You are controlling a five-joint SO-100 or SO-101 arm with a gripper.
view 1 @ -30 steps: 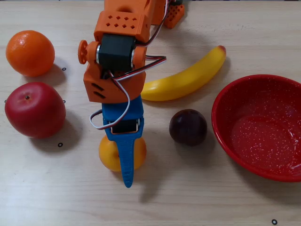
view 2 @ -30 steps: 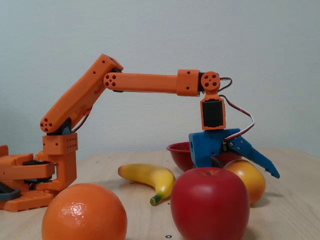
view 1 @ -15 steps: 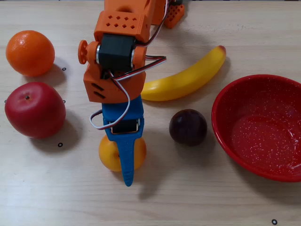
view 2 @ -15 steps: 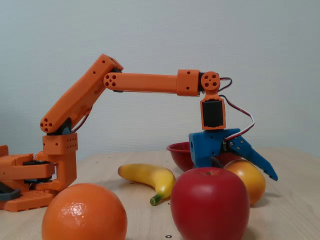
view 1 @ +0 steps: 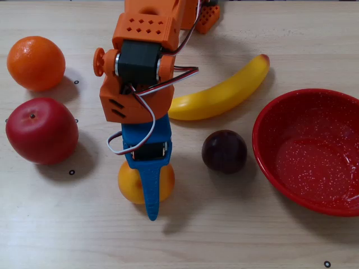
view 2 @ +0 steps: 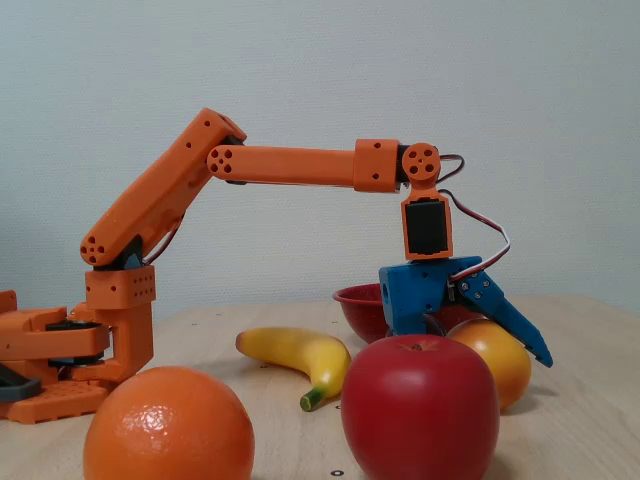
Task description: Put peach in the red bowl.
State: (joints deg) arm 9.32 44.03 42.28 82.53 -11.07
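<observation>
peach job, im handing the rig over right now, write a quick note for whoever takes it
Gripper: down over the peach, jaws open around it and not yet closed on the fruit; in the side fixed view one blue finger slants over the peach's top.
Peach: on the table to the right of the apple in the top-down fixed view, left of the plum.
Red bowl: empty, at the right edge, past the plum.
Done: the approach.
Left: close on the peach, lift, carry right over the plum, release in the bowl.
</observation>
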